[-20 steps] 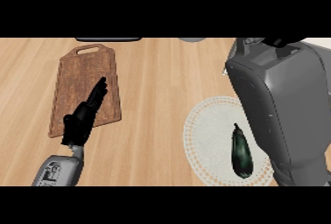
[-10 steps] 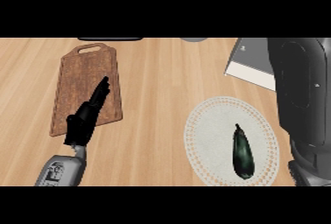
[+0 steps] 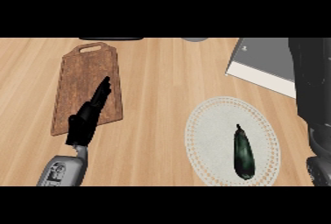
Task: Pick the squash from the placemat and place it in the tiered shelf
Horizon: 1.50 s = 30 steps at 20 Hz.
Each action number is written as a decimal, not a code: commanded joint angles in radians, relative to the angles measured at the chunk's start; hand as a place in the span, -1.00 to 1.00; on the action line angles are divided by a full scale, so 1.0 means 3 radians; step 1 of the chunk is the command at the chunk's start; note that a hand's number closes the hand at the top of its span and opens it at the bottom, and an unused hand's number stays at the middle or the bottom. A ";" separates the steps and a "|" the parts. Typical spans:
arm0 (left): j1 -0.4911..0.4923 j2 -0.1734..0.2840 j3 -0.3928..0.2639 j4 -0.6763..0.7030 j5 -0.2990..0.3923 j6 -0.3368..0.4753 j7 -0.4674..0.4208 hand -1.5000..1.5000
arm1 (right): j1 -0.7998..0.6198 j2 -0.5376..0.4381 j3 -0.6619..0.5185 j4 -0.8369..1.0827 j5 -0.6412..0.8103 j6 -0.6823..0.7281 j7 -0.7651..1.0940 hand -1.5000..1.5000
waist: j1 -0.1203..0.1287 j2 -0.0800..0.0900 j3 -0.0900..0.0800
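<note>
A dark green, elongated squash lies lengthwise on the right half of a round, pale woven placemat. The grey and white tiered shelf stands at the back right, cut partly by my right arm. My left hand rests open over the wooden cutting board, fingers straight and pointing away, far to the left of the squash. My right arm shows only as a dark mass along the right edge, beside the placemat; its hand cannot be made out. Nothing holds the squash.
A brown cutting board with a handle hole lies at the left under my left hand. A dark object and a grey one peek in at the counter's far edge. Bare wood lies between board and placemat.
My right arm has swung to the right, uncovering the right part of the placemat and more of the shelf. The left hand and the squash have stayed put.
</note>
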 commanded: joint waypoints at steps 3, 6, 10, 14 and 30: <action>0.0075 0.0104 0.0065 -0.0172 0.0100 -0.0153 0.0052 0.00 | 0.0073 -0.0212 0.0057 0.0540 0.0069 -0.0459 -0.0394 1.00 | 0.0045 0.0010 0.0001; 0.0056 0.0017 0.0040 0.0014 0.0026 -0.0085 -0.0079 0.00 | 0.0158 -0.0371 -0.0137 0.0704 -0.0120 -0.0770 -0.0639 1.00 | 0.0013 0.0008 0.0001; 0.0030 -0.0048 -0.0005 -0.0031 -0.0067 0.0034 -0.0010 0.00 | 0.0190 -0.0201 -0.0387 0.0372 -0.0455 -0.1327 -0.0549 1.00 | -0.0001 0.0007 0.0009; 0.0031 0.0091 0.0081 -0.0068 0.0039 -0.0157 -0.0055 0.00 | 0.0403 -0.0214 -0.0483 0.0738 -0.0582 -0.1922 -0.0800 1.00 | 0.0030 0.0016 0.0003; -0.0048 -0.0034 0.0100 0.0075 -0.0034 -0.0075 0.0009 0.00 | 0.0668 -0.0578 -0.0608 0.1051 -0.0238 -0.1870 -0.0233 -1.00 | -0.0032 -0.0001 -0.0001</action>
